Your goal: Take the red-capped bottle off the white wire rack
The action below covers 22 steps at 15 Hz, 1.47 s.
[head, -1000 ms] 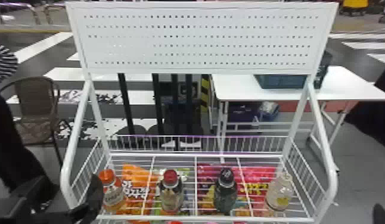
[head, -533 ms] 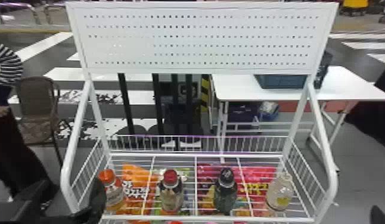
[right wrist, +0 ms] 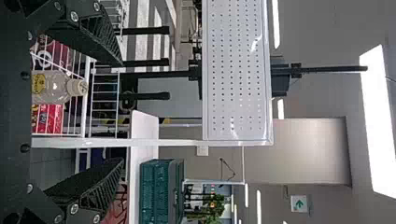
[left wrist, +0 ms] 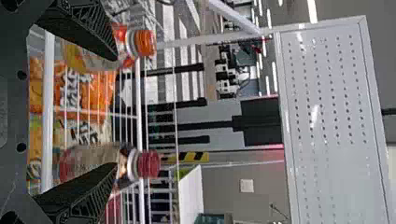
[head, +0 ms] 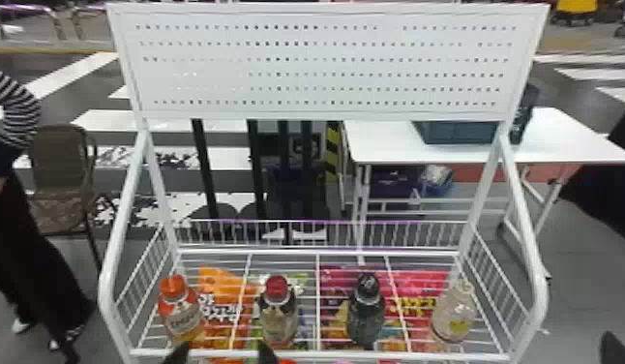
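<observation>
The red-capped bottle [head: 278,312] stands upright in the white wire rack [head: 277,251], at about two o'clock from the nearer, left gripper [head: 223,352], its fingers spread and empty, so it likely must shift that way before closing.

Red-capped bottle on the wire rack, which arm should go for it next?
Left looks better placed. The left gripper is open at the front of the rack, with one finger overlapping the red-capped bottle in view. The right gripper is by the right end.
</observation>
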Each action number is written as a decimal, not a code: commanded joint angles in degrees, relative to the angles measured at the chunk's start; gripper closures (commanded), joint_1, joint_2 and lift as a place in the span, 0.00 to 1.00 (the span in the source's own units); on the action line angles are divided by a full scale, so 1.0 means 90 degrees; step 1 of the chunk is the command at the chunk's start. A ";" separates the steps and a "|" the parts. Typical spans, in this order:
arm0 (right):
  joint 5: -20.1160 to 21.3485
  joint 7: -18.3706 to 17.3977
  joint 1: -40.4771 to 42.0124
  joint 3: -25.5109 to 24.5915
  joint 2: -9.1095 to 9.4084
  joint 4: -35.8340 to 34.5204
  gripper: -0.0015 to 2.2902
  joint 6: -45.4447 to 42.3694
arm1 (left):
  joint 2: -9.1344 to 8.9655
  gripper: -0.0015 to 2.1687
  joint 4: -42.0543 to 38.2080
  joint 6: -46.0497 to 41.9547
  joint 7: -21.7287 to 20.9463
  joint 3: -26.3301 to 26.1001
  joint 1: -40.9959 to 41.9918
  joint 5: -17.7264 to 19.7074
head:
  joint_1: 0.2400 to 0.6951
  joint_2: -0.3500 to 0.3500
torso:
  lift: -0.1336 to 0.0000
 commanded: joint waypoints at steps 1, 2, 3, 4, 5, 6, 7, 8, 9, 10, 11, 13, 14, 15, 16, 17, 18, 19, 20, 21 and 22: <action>-0.0004 0.0000 0.0030 -0.0028 -0.0006 0.0001 0.08 0.0000 | -0.0100 0.04 0.1195 -0.0964 0.0209 -0.0834 -0.0663 0.0039 | 0.57 0.50 | 1.00; -0.0004 0.0000 0.0040 -0.0038 0.0004 0.0010 0.08 -0.0020 | -0.0305 0.04 0.1693 -0.1335 0.0228 -0.0951 -0.0887 0.0098 | 0.57 0.50 | 1.00; -0.0004 0.0000 0.0040 -0.0048 -0.0006 0.0010 0.08 -0.0020 | -0.0520 0.04 0.2161 -0.1706 0.0189 -0.0990 -0.1063 0.0098 | 0.57 0.50 | 1.00; -0.0004 0.0000 0.0049 -0.0058 -0.0006 0.0020 0.08 -0.0039 | -0.0667 0.04 0.2650 -0.2019 0.0228 -0.1029 -0.1298 0.0098 | 0.57 0.50 | 1.00; -0.0004 0.0010 0.0079 -0.0068 0.0004 0.0010 0.08 -0.0059 | -0.0774 0.04 0.2972 -0.2058 0.0219 -0.1029 -0.1473 0.0127 | 0.57 0.50 | 1.00; -0.0004 0.0010 0.0089 -0.0068 0.0004 0.0010 0.08 -0.0078 | -0.0842 0.04 0.3314 -0.2194 0.0219 -0.1029 -0.1688 0.0195 | 0.57 0.50 | 1.00; -0.0004 0.0010 0.0098 -0.0068 0.0004 0.0010 0.08 -0.0098 | -0.0862 0.04 0.3568 -0.2312 0.0228 -0.1029 -0.1893 0.0342 | 0.57 0.50 | 1.00; -0.0004 0.0010 0.0108 -0.0077 0.0004 0.0010 0.08 -0.0098 | -0.0862 0.04 0.3714 -0.2331 0.0228 -0.1019 -0.2040 0.0440 | 0.57 0.50 | 1.00; -0.0004 0.0020 0.0118 -0.0087 0.0013 0.0010 0.08 -0.0098 | -0.0852 0.04 0.3880 -0.2331 0.0228 -0.1019 -0.2215 0.0537 | 0.57 0.50 | 1.00; -0.0004 0.0020 0.0118 -0.0087 0.0013 0.0020 0.08 -0.0098 | -0.0842 0.04 0.4007 -0.2312 0.0228 -0.1009 -0.2362 0.0664 | 0.57 0.50 | 1.00; -0.0004 0.0020 0.0128 -0.0097 0.0013 0.0030 0.08 -0.0098 | -0.0823 0.04 0.4124 -0.2312 0.0228 -0.1009 -0.2508 0.0781 | 0.57 0.50 | 1.00; -0.0004 0.0020 0.0137 -0.0107 0.0013 0.0020 0.08 -0.0117 | -0.0813 0.04 0.4437 -0.2312 0.0189 -0.1000 -0.2840 0.1055 | 0.57 0.50 | 1.00; -0.0004 0.0020 0.0147 -0.0107 0.0013 0.0010 0.08 -0.0098 | -0.0813 0.04 0.4574 -0.2312 0.0121 -0.0990 -0.2977 0.1172 | 0.57 0.50 | 1.00; 0.0006 0.0020 0.0157 -0.0107 0.0023 0.0020 0.08 -0.0098 | -0.0813 0.04 0.4700 -0.2312 0.0082 -0.0990 -0.3124 0.1299 | 0.57 0.50 | 1.00; 0.0006 0.0020 0.0167 -0.0116 0.0023 0.0020 0.08 -0.0098 | -0.0813 0.04 0.4798 -0.2312 0.0043 -0.1000 -0.3231 0.1397 | 0.57 0.50 | 1.00; 0.0006 0.0020 0.0167 -0.0116 0.0023 0.0030 0.08 -0.0098 | -0.0823 0.04 0.4876 -0.2312 0.0033 -0.1000 -0.3329 0.1445 | 0.57 0.50 | 1.00; 0.0016 0.0020 0.0167 -0.0116 0.0023 0.0030 0.08 -0.0098 | -0.0823 0.04 0.4935 -0.2312 0.0023 -0.1000 -0.3417 0.1494 | 0.57 0.50 | 1.00; 0.0016 0.0020 0.0176 -0.0126 0.0033 0.0020 0.08 -0.0098 | -0.0823 0.04 0.4945 -0.2312 0.0014 -0.1000 -0.3456 0.1494 | 0.57 0.50 | 1.00; 0.0016 0.0020 0.0176 -0.0146 0.0033 0.0030 0.08 -0.0098 | -0.0823 0.06 0.4925 -0.2312 -0.0016 -0.1000 -0.3475 0.1504 | 0.57 0.50 | 1.00; 0.0016 0.0010 0.0176 -0.0146 0.0033 0.0040 0.08 -0.0098 | -0.0813 0.13 0.4906 -0.2312 -0.0025 -0.1000 -0.3475 0.1504 | 0.57 0.50 | 1.00; 0.0016 0.0010 0.0167 -0.0155 0.0033 0.0040 0.08 -0.0098 | -0.0774 0.27 0.4847 -0.2312 -0.0074 -0.0990 -0.3475 0.1572 | 0.57 0.50 | 1.00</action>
